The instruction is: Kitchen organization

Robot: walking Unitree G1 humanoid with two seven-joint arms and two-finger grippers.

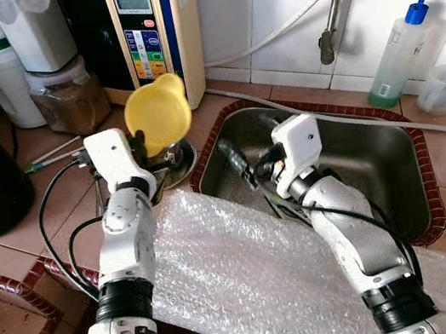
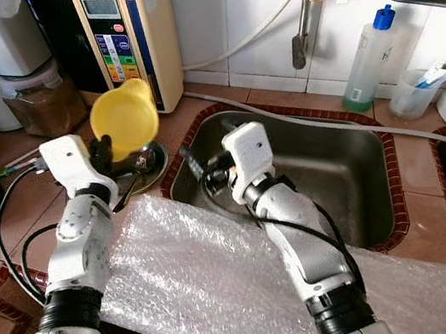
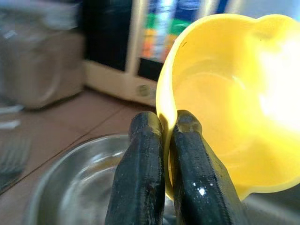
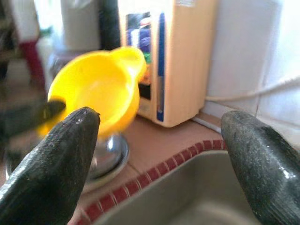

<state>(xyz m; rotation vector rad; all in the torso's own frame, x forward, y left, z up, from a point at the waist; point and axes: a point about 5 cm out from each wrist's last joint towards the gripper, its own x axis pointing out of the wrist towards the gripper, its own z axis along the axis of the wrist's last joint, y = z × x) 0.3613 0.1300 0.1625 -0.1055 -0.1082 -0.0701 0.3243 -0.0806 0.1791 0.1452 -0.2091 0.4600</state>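
A yellow plastic bowl with a small spout hangs tilted in the air above a steel bowl on the counter. My left gripper is shut on the yellow bowl's rim, its two black fingers pinching the wall from both sides. My right gripper stands open at the sink's near left corner, a little to the right of the yellow bowl. Nothing lies between the right gripper's fingers.
A steel sink with a red tile border lies to the right. Bubble wrap covers the counter in front. A water ioniser, jars and a white container stand at the back left; a soap bottle at the right.
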